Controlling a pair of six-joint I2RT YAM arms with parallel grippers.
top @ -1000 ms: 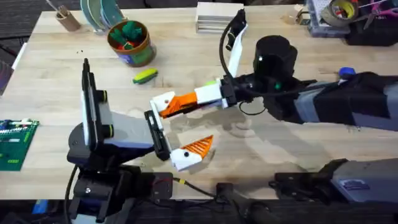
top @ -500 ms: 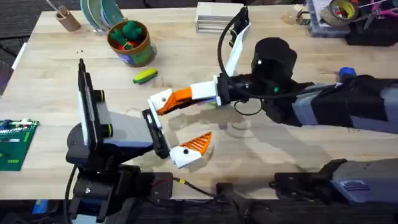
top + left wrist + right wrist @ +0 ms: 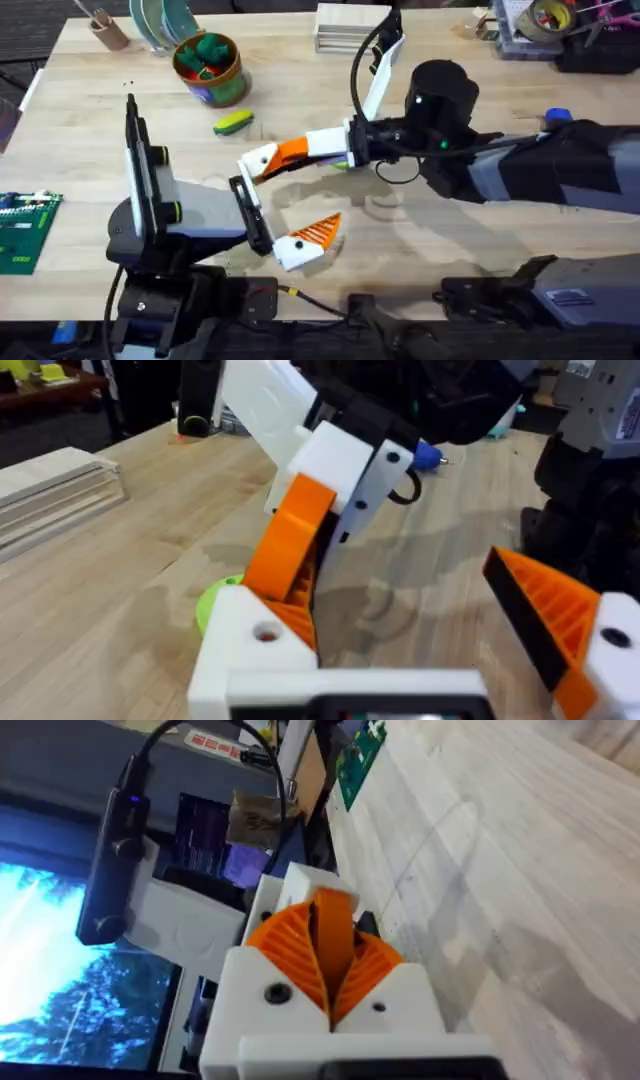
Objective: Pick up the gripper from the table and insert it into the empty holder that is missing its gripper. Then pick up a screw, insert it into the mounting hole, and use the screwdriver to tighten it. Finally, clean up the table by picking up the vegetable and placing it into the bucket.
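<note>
Right gripper [image 3: 262,165] clamping orange gripper [image 3: 290,535], reaching across, at holder [image 3: 258,158]

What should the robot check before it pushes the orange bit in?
1. Right pincer shut on the small orange ribbed plastic wedge: ok.
2. Left pincer open: ok.
3. White angular plastic holder block has no orange pad: not ok.
4. Wedge lined up with the holder block: cannot tell.
5. Yellow-and-green corn toy off to the side, not under the arms: ok.
</note>
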